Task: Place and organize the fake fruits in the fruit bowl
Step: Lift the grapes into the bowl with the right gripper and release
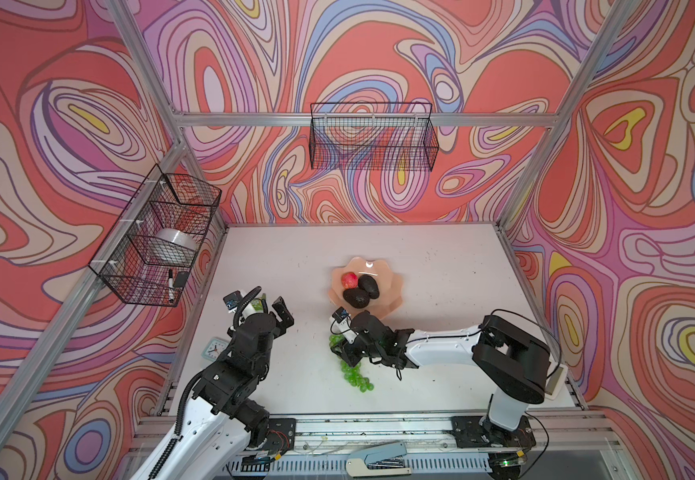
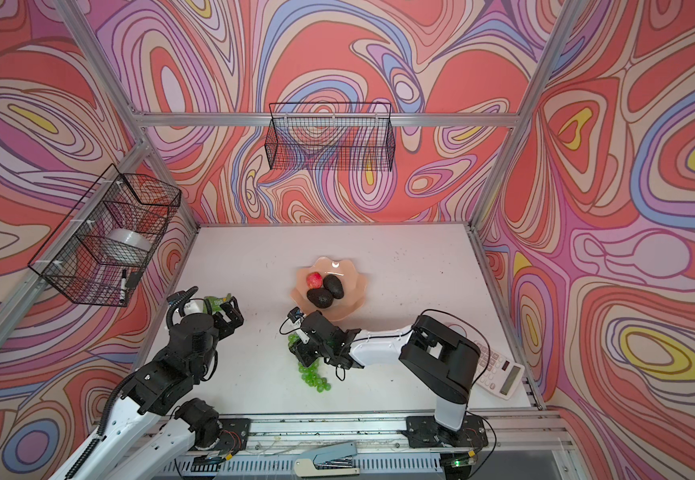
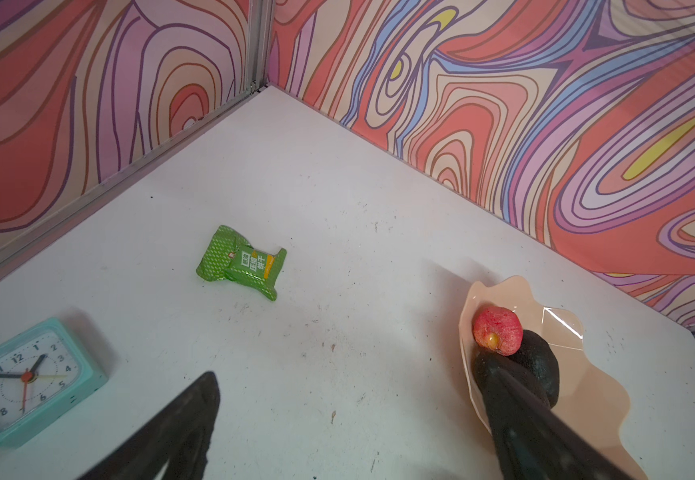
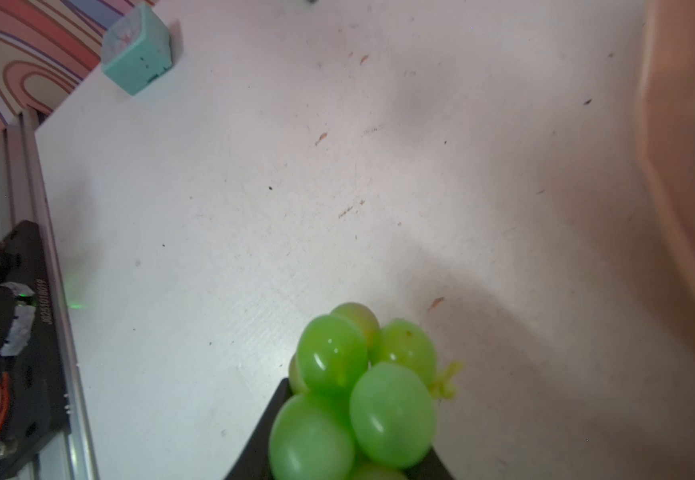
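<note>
Done: apple (image 1: 349, 280) and two avocados (image 1: 368, 286) are seen inside the fruit bowl (image 1: 389, 291), touching one another.
Left: grapes (image 1: 354, 376) are not yet in the bowl; the bunch is laid on the table (image 1: 441, 270) just in front of the bowl, trailing toward the near edge.
Progress: three of four fruits judged placed; last pick under way.
Right gripper (image 1: 342, 350): closed in on the bowl-side end of the grapes, which are wedged between both fingers in the right wrist view.
Left gripper (image 3: 350, 374): jaws spread wide, nothing held, hung over the table left of the bowl.
Writing, green packet (image 3: 241, 262): Chinese print, read as 压缩饼干.
Writing, clock (image 3: 26, 380): numerals 1 to 12 on the dial.
Writing, black mount plate (image 4: 34, 374): a serial string is printed, too blurred to be read.
</note>
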You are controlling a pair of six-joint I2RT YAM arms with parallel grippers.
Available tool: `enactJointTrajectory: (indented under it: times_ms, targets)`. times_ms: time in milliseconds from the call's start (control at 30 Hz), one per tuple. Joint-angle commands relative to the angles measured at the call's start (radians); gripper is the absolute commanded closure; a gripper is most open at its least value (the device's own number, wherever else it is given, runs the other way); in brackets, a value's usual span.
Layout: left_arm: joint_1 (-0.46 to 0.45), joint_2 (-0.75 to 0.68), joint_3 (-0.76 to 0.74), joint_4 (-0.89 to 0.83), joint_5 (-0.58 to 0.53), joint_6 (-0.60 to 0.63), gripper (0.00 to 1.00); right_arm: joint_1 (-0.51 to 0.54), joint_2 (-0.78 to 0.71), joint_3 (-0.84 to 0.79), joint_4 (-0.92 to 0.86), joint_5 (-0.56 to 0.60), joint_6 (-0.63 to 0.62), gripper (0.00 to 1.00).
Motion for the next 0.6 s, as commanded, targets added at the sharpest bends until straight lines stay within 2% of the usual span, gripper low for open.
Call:
enactJointTrajectory:
  times_ms: [0, 133, 233, 433, 567]
  targets:
    - [0.009, 0.001, 0.013, -0.027, -0.024, -0.002, 0.0, -0.001, -0.095, 0.027, 0.01, 0.048, 0.03, 0.7]
    - [0.008, 0.0, 0.016, -0.025, -0.025, -0.003, 0.0, -0.022, -0.175, 0.078, -0.042, 0.08, 0.055, 0.72]
    - [0.009, 0.0, 0.014, -0.018, -0.023, -0.002, 0.0, -0.08, -0.217, 0.135, -0.126, 0.072, 0.104, 0.72]
    - [0.009, -0.003, 0.016, -0.009, -0.015, 0.012, 0.0, -0.269, -0.276, 0.175, -0.199, -0.036, 0.222, 0.72]
    - [0.009, -0.009, 0.013, -0.004, -0.011, 0.012, 0.0, -0.391, -0.271, 0.16, -0.184, -0.111, 0.279, 0.72]
